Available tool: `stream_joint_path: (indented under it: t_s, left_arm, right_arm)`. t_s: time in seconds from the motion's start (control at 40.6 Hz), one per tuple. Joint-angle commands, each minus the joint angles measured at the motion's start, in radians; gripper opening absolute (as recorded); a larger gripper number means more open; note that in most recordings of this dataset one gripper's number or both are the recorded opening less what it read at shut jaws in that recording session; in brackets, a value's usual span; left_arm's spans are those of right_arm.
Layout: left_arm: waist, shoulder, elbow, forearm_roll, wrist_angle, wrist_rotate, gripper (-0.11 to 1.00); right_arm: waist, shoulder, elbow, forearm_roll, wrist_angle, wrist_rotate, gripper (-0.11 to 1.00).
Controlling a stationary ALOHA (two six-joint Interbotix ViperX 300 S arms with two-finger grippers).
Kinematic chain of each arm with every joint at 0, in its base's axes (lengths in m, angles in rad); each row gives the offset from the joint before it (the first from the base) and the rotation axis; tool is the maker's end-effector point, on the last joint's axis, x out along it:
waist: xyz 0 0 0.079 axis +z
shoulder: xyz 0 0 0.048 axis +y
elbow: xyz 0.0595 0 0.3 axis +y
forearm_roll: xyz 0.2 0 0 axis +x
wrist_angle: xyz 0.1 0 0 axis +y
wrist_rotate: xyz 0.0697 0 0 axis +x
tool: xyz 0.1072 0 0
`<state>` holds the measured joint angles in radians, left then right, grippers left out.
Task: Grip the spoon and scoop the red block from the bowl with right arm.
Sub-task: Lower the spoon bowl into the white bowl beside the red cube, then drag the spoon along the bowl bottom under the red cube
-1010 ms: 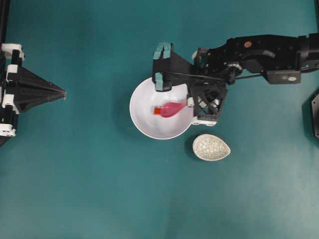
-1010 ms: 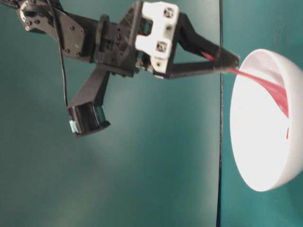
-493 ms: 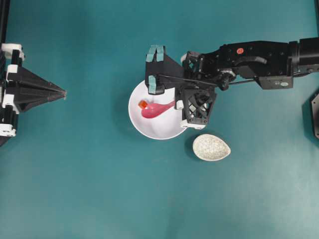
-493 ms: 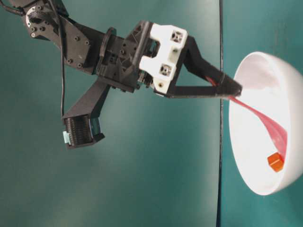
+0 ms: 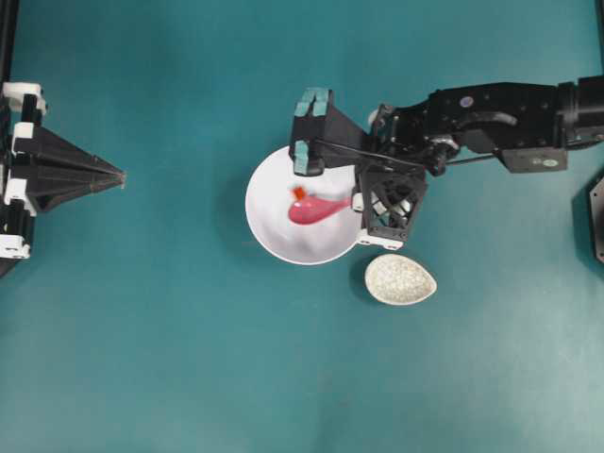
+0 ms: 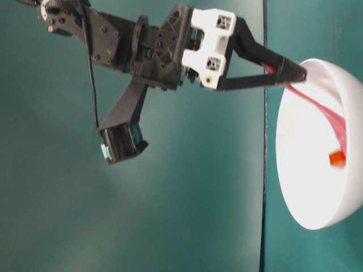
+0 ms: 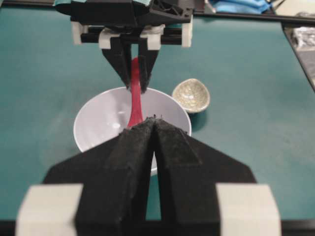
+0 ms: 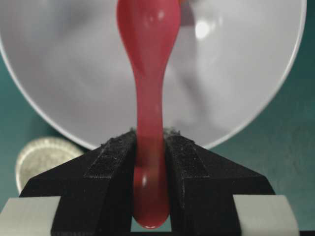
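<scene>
The white bowl [image 5: 274, 231] sits mid-table. My right gripper [image 5: 358, 199] is shut on the handle of the pink-red spoon [image 5: 316, 209], and the scoop reaches down inside the bowl. The small red block [image 5: 298, 192] lies in the bowl, against the far edge of the scoop's tip. At table level the red block [image 6: 337, 159] shows just under the end of the spoon [image 6: 323, 110]. In the right wrist view the spoon [image 8: 147, 73] runs between my gripper [image 8: 149, 142] pads into the bowl [image 8: 246, 73]. My left gripper [image 5: 121, 176] is shut, empty, far to the left.
A small speckled grey oval dish [image 5: 400, 279] stands just to the lower right of the bowl, close under the right wrist. The teal table [image 5: 189, 359] surrounds everything. A black fixture [image 5: 596, 217] sits at the right edge.
My right gripper has come down a little with the spoon. The red block has moved right with the scoop's tip, from the bowl's left side towards its upper middle.
</scene>
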<state>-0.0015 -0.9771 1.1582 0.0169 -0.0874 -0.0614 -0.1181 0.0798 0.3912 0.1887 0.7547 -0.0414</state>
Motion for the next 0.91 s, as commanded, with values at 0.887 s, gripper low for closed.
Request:
stream_joint_path:
  t_s: [0.887]
  left_arm:
    - [0.002,0.006,-0.021,0.003,-0.006,0.0,0.0]
  right_arm:
    - [-0.015,-0.064,-0.041,-0.052,0.11,0.06,0.22]
